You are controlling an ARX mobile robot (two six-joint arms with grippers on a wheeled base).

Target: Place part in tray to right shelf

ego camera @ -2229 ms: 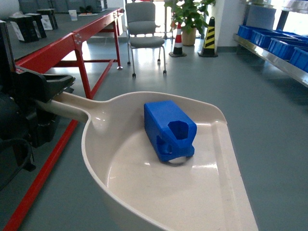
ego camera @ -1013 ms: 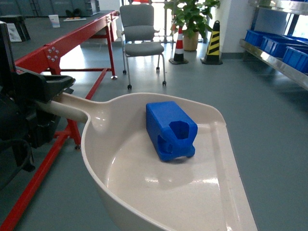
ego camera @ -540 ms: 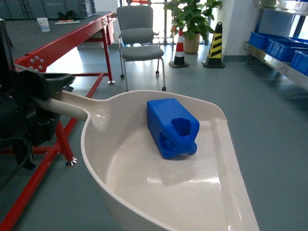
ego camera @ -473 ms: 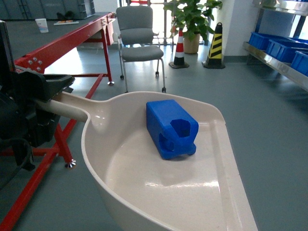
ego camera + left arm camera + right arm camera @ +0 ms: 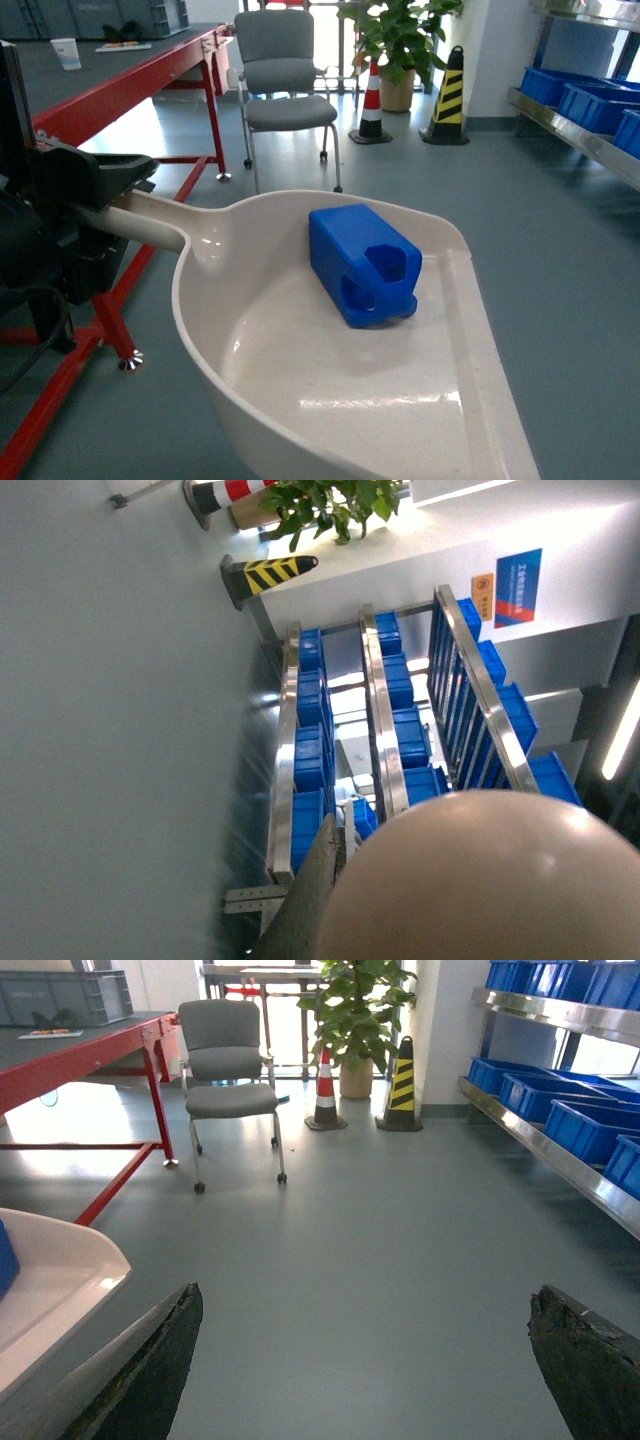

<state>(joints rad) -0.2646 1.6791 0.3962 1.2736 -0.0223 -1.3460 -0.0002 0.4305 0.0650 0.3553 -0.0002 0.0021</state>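
The part (image 5: pixel 362 265) lies on its side inside the tray (image 5: pixel 300 400), toward the tray's back wall and nearer its right side rim than its handle side, with the end that carries the octagonal hole and notches facing the flat front lip. It rests on the tray floor, touching nothing else.

The tray is held above the floor, its long handle (image 5: pixel 140 222) running left into the left gripper (image 5: pixel 85 190), whose black jaws clamp around the handle. In the left wrist view the tray's rounded underside (image 5: pixel 470 880) fills the lower right corner.

The right gripper (image 5: pixel 375 1360) carries nothing; its 2 dark fingers (image 5: pixel 150 1370) stand wide apart at the lower edge of the right wrist view, with the tray's rim (image 5: pixel 60 1290) just beside the left one.

The right shelf (image 5: pixel 575 130) runs along the right edge of the head view, well apart from the tray, with blue crates (image 5: pixel 580 95) on it. A grey chair (image 5: pixel 285 85), a potted plant (image 5: pixel 400 40), 2 traffic cones (image 5: pixel 440 85) and a red-framed table (image 5: pixel 120 90) stand beyond the tray.
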